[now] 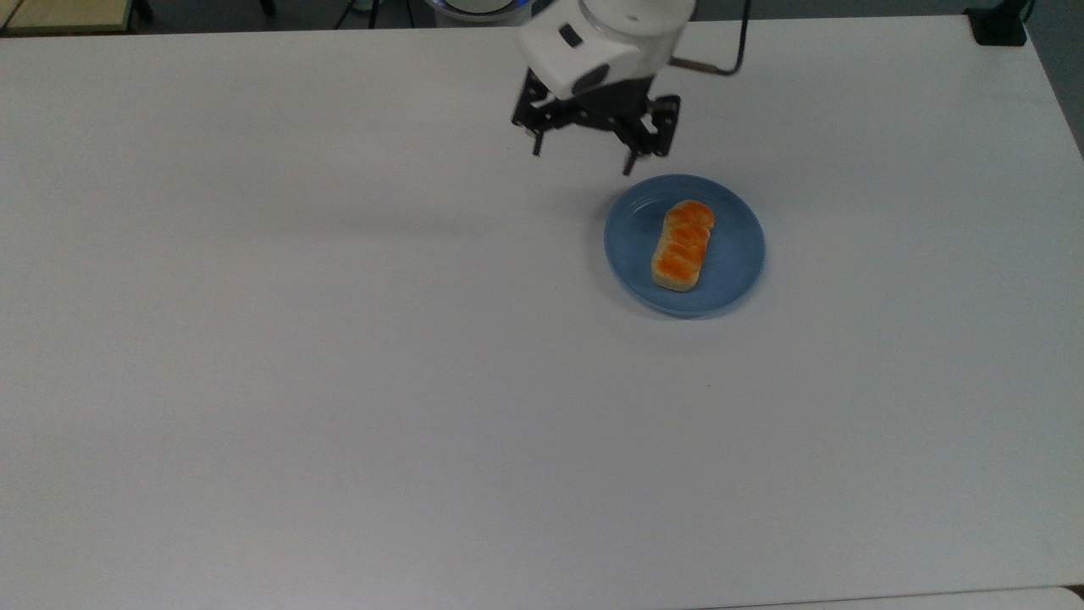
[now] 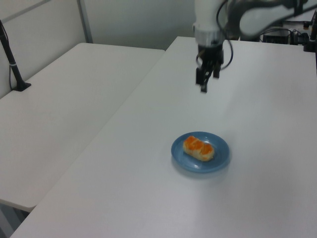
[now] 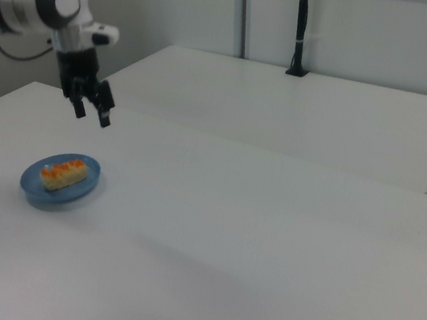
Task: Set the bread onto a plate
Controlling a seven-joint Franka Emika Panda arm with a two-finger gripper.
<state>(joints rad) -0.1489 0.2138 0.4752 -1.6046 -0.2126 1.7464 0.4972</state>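
The bread (image 1: 682, 245) (image 2: 199, 148) (image 3: 63, 172), a small orange-topped loaf with pale sides, lies flat on the round blue plate (image 1: 730, 269) (image 2: 221, 157) (image 3: 87, 184). My gripper (image 1: 582, 162) (image 2: 203, 87) (image 3: 92, 114) hangs open and empty in the air, well above the table. In the top view it is up and to the left of the plate; in the left view it is high above it; in the right view it is above and slightly right of it. Nothing touches the loaf.
The plate rests on a wide white table (image 1: 339, 339). A second white table (image 2: 64, 99) (image 3: 300, 108) stands alongside, with a black pole (image 2: 12, 67) (image 3: 299, 29) clamped to its edge. A black clamp (image 1: 999, 25) sits at the top view's upper right corner.
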